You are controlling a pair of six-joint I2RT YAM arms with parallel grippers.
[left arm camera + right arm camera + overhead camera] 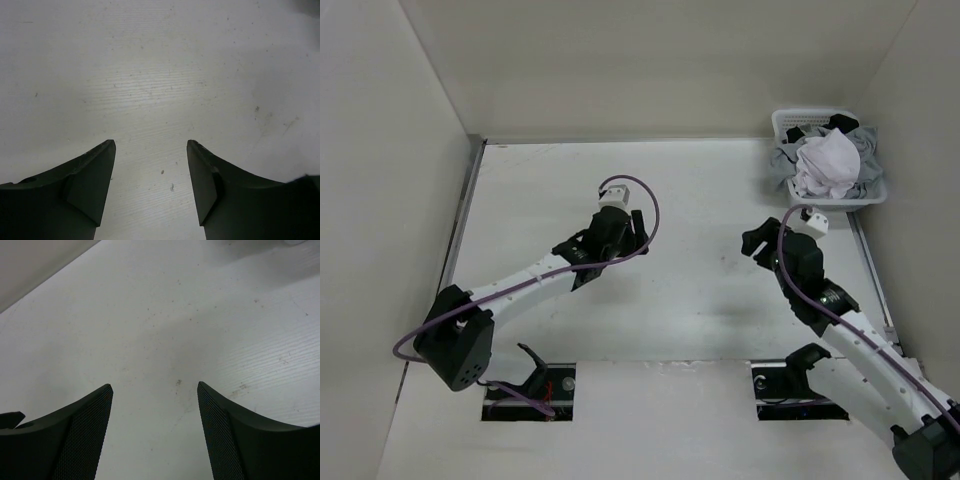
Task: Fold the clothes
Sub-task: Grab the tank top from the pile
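Top external view showed a white table (700, 190) with two robot arms. On the left, the left gripper (625, 235) hung over the tabletop, its jaws spread wide and holding nothing. Right of centre, the right gripper (760, 243) was likewise spread wide and held nothing. In the far right corner, the white T-shirt (828, 160) lay crumpled atop grey garments (865, 148) in a white basket (790, 122).
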